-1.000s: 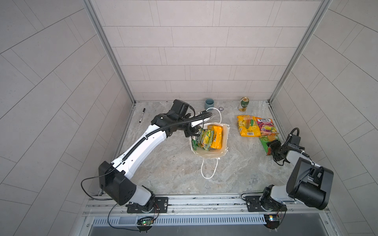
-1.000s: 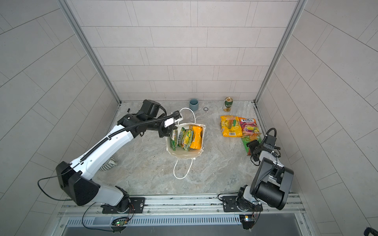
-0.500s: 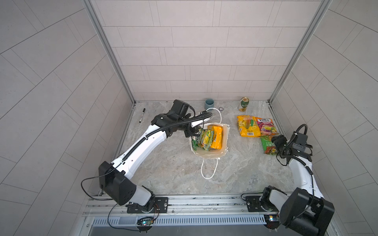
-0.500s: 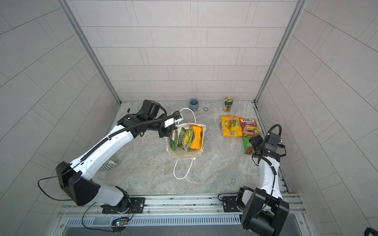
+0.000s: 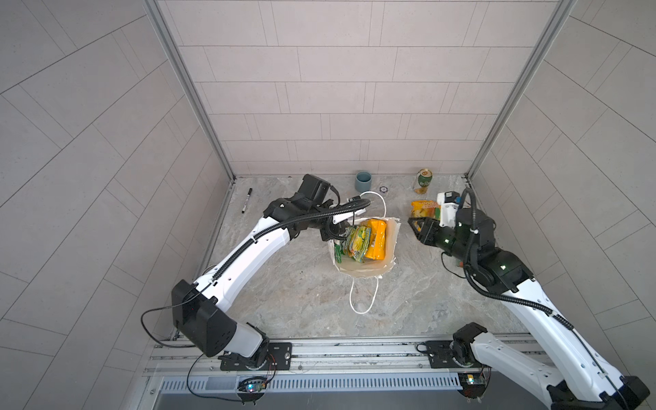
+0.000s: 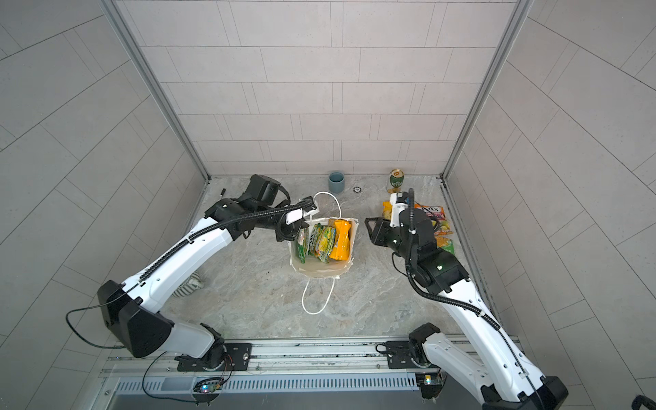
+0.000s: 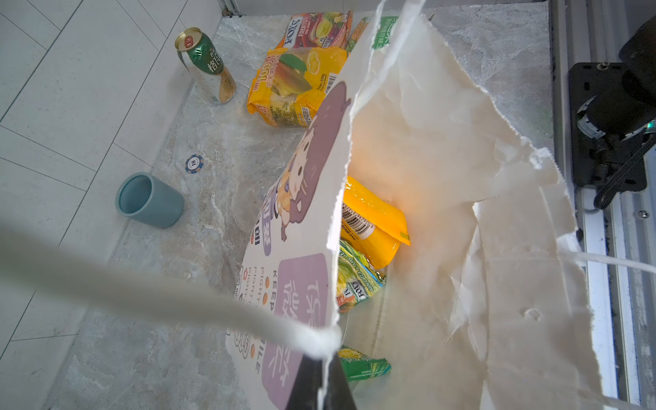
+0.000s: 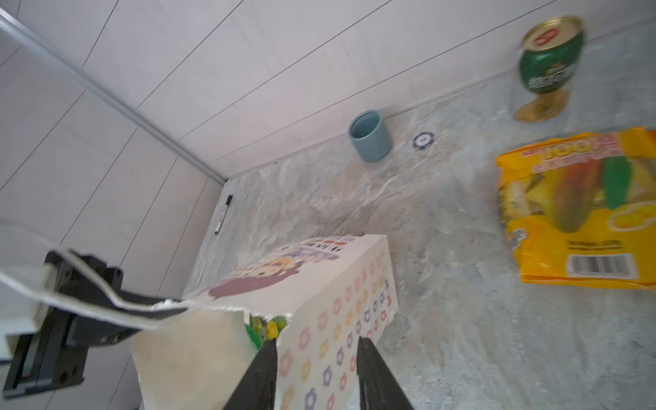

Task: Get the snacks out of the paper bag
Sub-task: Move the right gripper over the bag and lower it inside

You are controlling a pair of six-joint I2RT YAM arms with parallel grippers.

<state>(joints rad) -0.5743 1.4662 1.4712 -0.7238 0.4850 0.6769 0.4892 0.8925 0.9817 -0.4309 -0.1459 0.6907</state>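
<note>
**One arm holds the bag open while the other lines up on it**

The left gripper (image 7: 321, 381) is clamped tight on the torn rim of the paper bag (image 5: 391, 245), at about 9 o'clock on its mouth in both top views. It pinches the paper right where a cord handle (image 7: 142, 287) is rooted. That hold looks meant to keep the upright bag standing and its mouth wide.

Three snacks (image 5: 362, 243) stand on edge inside. An orange packet (image 6: 341, 239) sits toward 3 o'clock, a green-yellow packet (image 6: 323, 243) in the middle, and a thin green packet (image 6: 301, 245) against the 9 o'clock wall.

The right gripper (image 5: 412, 225) hangs at 3 o'clock of the bag, just beside its flower-patterned wall, fingers apart and holding nothing. The blurred wrist view does not settle whether they brush the paper. It points at the bag, probably set for a reach over the rim.

The packets out of the bag lie at 2 to 3 o'clock of it, on the marble table (image 5: 301, 291): a yellow packet (image 7: 294, 88) with a pink packet (image 6: 431, 213) beside it and a green one in front of them, kept well clear of the bag. A green can (image 5: 424, 181) stands at 1 o'clock and a blue cup (image 5: 363, 181) at 12, with a poker chip (image 7: 194, 164) between them. By the look of it, the job is about half done.
</note>
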